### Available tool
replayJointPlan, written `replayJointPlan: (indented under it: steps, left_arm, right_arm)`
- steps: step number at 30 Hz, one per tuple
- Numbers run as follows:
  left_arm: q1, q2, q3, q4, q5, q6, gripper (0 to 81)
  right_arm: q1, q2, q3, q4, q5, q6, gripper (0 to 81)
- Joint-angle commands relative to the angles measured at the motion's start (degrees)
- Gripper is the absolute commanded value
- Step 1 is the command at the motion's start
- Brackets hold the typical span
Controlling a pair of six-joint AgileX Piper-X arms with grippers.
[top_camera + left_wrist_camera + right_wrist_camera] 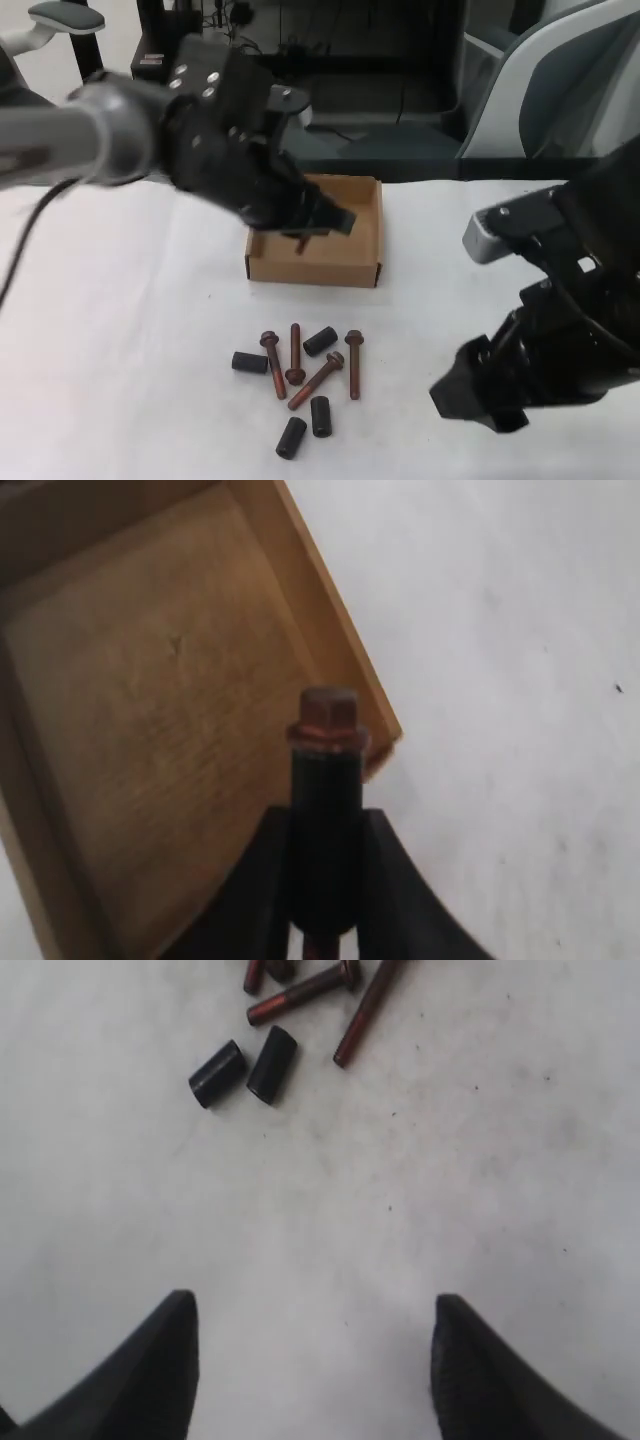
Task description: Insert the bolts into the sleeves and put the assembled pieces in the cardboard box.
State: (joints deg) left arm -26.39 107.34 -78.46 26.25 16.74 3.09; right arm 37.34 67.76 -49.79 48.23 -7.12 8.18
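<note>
My left gripper is shut on an assembled piece, a copper bolt seated in a black sleeve, held over the open cardboard box. In the high view the same gripper hangs above the box. Several loose copper bolts and black sleeves lie in a cluster on the white table in front of the box. My right gripper is open above bare table, with two sleeves and some bolts ahead of it. The right arm's gripper sits at the front right.
White cloth covers the bench. Dark equipment and a grey-white chair stand behind the table's far edge. A black cable hangs from the left arm over the left side.
</note>
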Motion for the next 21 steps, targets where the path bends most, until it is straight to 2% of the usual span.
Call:
replayJointPlan:
  steps: [1, 12, 21]
  left_arm:
    - [0.5, 5.5, -8.4, 4.7, -0.3, 1.8, 1.7]
    - [3.7, 20.3, -24.3, 7.6, -2.6, 2.5, 1.7]
    - [4.7, 23.4, -26.5, 8.7, -2.2, 2.5, 1.7]
  right_arm:
    - [-0.3, -0.7, 0.4, 0.9, 0.6, -2.1, 65.9]
    - [-0.3, -0.7, 1.0, 0.9, -2.3, -3.4, 65.9]
    - [-0.3, -0.7, 1.0, -0.1, -2.7, -3.4, 65.9]
